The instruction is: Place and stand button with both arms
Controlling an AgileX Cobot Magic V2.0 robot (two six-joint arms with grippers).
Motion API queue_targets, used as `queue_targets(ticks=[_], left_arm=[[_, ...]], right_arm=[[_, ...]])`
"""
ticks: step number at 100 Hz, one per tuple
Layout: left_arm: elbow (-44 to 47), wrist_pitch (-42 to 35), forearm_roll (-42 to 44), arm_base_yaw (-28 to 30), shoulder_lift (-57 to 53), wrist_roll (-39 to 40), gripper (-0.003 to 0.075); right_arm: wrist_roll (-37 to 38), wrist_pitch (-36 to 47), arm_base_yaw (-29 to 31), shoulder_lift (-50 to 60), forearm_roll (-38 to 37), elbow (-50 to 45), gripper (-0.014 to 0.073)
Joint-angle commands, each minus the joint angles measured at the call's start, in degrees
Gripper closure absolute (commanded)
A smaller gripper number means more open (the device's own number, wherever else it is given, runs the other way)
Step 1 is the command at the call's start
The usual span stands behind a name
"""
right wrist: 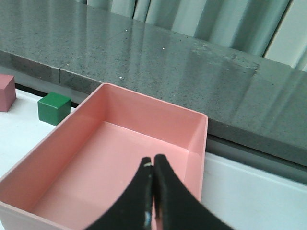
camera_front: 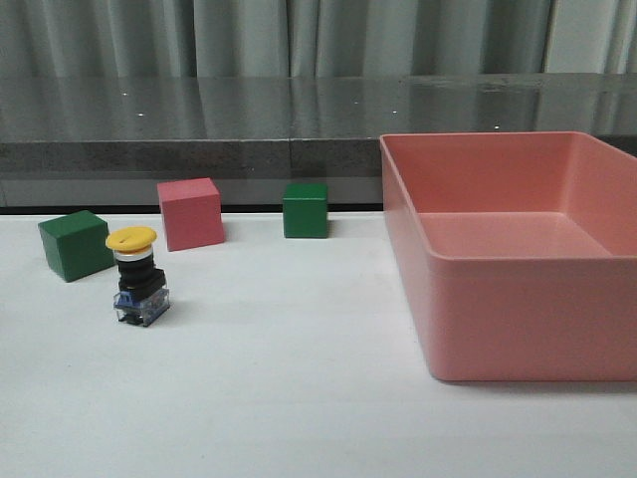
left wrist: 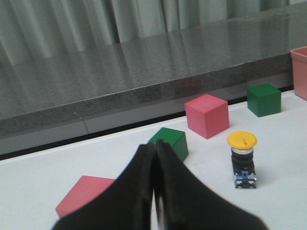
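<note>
The button (camera_front: 137,275) stands upright on the white table (camera_front: 299,398), its long axis vertical: the yellow mushroom cap faces up, the silver collar and black body sit below it, and the blue-clear base rests on the tabletop. It is on the left part of the table in the front view, just in front of and between a green cube (camera_front: 75,244) and a pink cube (camera_front: 190,213), touching neither. A second green cube (camera_front: 305,209) sits farther right along the back edge of the table, near the pink bin (camera_front: 518,329), which fills the right side and shows nothing inside it. The left wrist view adds a further pink block (left wrist: 84,194) lying close beside the left gripper (left wrist: 154,191), partly hidden by its fingers, so the count across the views is one button, two green cubes, two pink blocks and one bin. The left gripper is clenched, its two dark fingers pressed together with nothing between them, and it sits apart from the button, which appears upright off to one side in that view. The right gripper (right wrist: 153,196) is likewise clenched on nothing, finger against finger, and is held above the open bin. Neither arm shows in the front view. A dark grey counter (camera_front: 299,119) and pale curtains (camera_front: 299,35) run behind the table.
</note>
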State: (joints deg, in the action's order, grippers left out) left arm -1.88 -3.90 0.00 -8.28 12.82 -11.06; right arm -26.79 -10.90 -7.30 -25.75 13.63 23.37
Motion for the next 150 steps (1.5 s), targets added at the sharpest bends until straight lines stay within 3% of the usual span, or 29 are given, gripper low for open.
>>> queue_targets(ticks=[1,19,32,129,139,150], left_arm=[[0.78,-4.8,1.3,2.31,-4.29,2.23,0.074],[4.47,-0.43,1.3,6.57,-15.08,3.55,0.074],[4.47,3.9,4.61,6.82,-14.28,7.84,0.074],[4.47,3.39,4.4,6.82,-14.9,7.96,0.074],[4.47,3.39,4.4,6.82,-14.9,7.96,0.074],[4.47,3.39,4.4,6.82,-14.9,7.96,0.074]], right_arm=[[0.16,4.43,0.23,-0.1,0.45,1.54,0.0655],[0.16,4.43,0.23,-0.1,0.45,1.54,0.0655],[0.16,4.26,0.23,-0.16,0.45,1.54,0.0655],[0.25,4.59,0.23,0.34,-0.67,0.67,0.0655],[5.19,5.0,0.23,3.48,-3.23,-1.93,0.0655],[17.23,5.88,0.23,8.66,-11.19,-6.56,0.0655]])
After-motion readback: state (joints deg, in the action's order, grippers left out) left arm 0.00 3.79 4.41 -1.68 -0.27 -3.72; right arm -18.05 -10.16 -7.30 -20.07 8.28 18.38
